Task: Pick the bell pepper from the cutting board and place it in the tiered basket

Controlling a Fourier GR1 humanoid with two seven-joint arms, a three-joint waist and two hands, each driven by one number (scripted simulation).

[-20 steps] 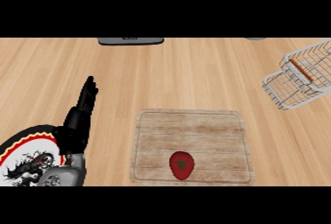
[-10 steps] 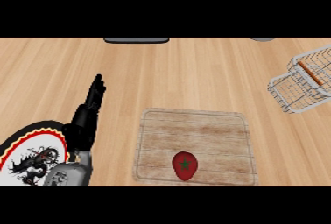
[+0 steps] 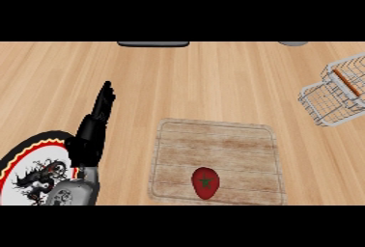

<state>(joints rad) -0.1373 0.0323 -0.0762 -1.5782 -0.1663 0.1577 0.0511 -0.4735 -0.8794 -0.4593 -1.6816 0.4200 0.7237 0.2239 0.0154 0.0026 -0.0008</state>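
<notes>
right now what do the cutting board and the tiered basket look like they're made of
Cutting board: looks like pale, weathered wood with a matte finish; horizontal grain bands run across it. Tiered basket: thin light-grey wire, probably metal, though coated wire cannot be ruled out; the counter shows through its open mesh.
</notes>
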